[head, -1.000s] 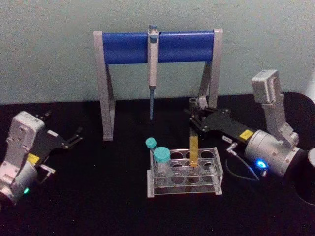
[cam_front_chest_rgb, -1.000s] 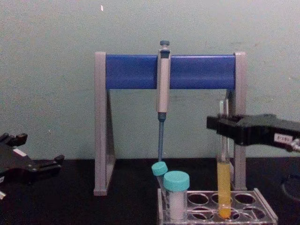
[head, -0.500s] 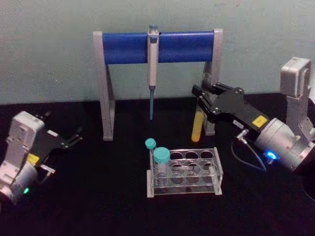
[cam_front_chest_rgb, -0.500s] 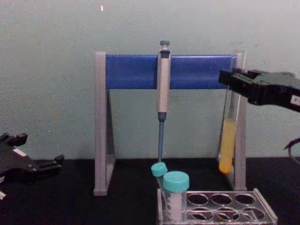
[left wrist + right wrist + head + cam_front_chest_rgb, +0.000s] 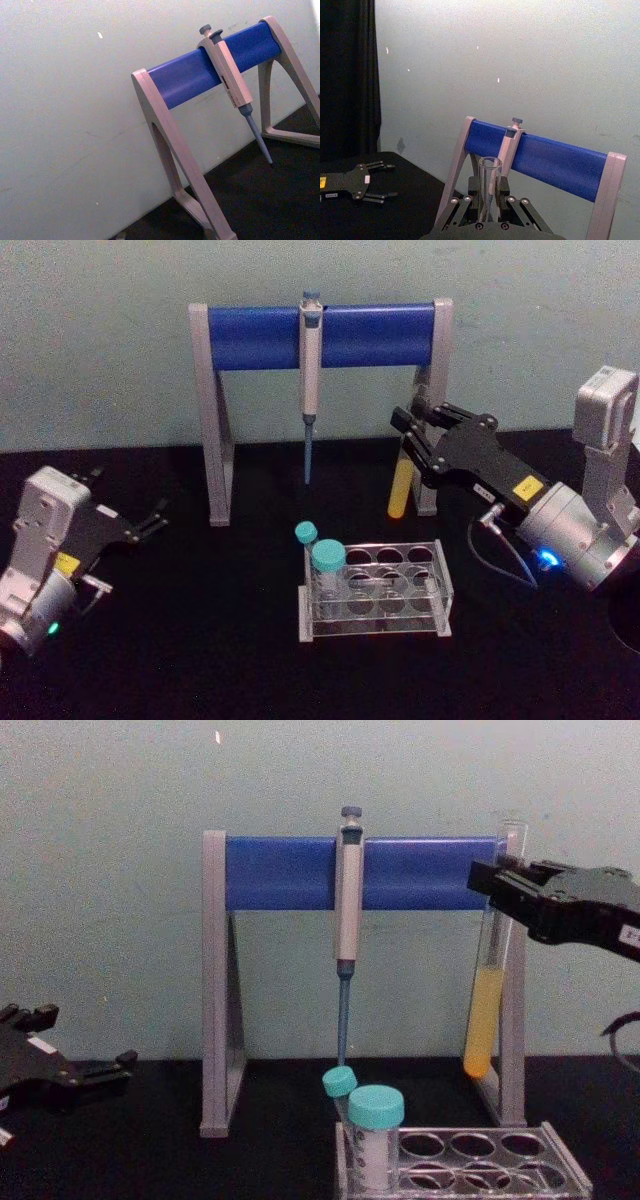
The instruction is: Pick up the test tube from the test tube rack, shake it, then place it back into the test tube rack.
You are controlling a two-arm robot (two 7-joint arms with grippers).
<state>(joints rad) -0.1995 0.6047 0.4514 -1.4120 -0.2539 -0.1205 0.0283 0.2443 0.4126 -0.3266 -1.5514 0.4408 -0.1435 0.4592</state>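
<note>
Compared with one second ago, the test tube (image 5: pixel 401 490) no longer stands in the test tube rack (image 5: pixel 303 612). It now hangs clear above and behind the rack at centre right of the head view, slightly tilted. The right gripper's (image 5: pixel 412 435) jaws are clamped on its upper part. Over the last half second its height has barely changed. In the chest view the tube (image 5: pixel 484 1020) overlaps the right leg of the pipette stand (image 5: pixel 215 990). The left gripper (image 5: pixel 150 518) rests at lower left with its jaws spread. Counted: one tube, one rack, two teal-capped vials (image 5: pixel 328 560) in the rack's left end, one pipette (image 5: pixel 311 350) and one stand.
</note>
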